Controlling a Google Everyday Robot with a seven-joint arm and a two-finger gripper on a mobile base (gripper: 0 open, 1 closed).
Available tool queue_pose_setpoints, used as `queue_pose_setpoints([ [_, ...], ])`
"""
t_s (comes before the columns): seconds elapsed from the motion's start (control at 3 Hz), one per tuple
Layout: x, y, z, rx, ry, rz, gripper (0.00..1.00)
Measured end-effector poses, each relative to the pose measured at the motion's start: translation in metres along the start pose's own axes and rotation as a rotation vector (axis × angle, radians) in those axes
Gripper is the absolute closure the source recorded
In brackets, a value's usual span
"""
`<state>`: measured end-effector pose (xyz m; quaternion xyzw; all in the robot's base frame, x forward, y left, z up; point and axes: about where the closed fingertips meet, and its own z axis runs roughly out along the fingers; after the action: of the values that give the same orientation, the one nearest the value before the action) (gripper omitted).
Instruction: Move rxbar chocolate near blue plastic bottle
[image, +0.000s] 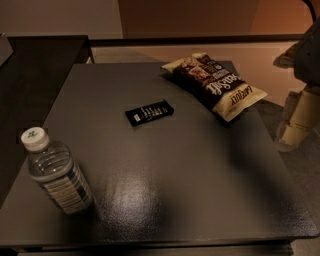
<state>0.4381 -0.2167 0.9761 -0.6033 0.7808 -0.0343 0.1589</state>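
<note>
The rxbar chocolate (149, 112) is a small flat black wrapper with white lettering. It lies flat near the middle of the dark table (165, 175), slightly toward the back. The blue plastic bottle (57, 175) is clear and ribbed, with a white cap bearing a green mark and a striped label. It stands upright at the table's front left corner. My gripper (295, 122) hangs at the right edge of the view, beyond the table's right side, well apart from the bar and holding nothing that I can see.
A brown-and-cream chip bag (215, 85) lies at the table's back right, close to the bar. A dark counter (40, 65) stands to the left of the table. Grey floor lies to the right, below the arm.
</note>
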Motion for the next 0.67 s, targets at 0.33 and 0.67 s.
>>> queue_pose_setpoints([
  [0.33, 0.0, 0.0, 0.0, 0.0, 0.0, 0.0, 0.0],
  [0.67, -0.0098, -0.0046, 0.0022, -0.011, -0.008, -0.046, 0.0],
])
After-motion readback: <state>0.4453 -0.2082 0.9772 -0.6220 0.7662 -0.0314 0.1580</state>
